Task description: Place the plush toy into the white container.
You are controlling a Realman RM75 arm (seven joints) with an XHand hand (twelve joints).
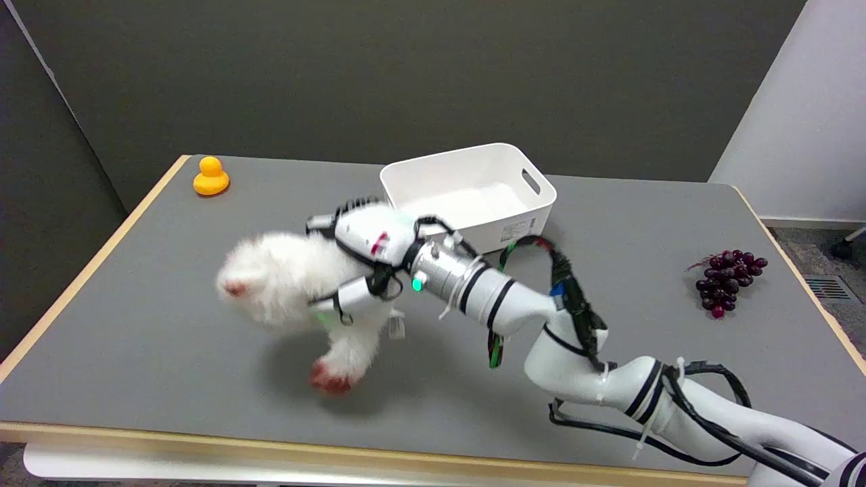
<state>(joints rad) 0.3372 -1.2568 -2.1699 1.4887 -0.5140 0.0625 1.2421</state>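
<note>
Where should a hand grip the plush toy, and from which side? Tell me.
Grip the plush toy around its thick middle, coming from the picture's right, as the right hand does now. The torso is the bulkiest part; the leg with the red paw dangles loose below, and the head juts left.

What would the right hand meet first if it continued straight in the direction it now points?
The right hand already holds the plush toy and points left. Beyond the toy only bare table shows, though depth is unclear.

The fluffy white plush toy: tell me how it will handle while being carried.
The fluffy white plush toy probably flops: a red-tipped leg dangles below the right hand. It seems light, held from one side above its shadow. Its long fur may compress, so the hold could slip.
</note>
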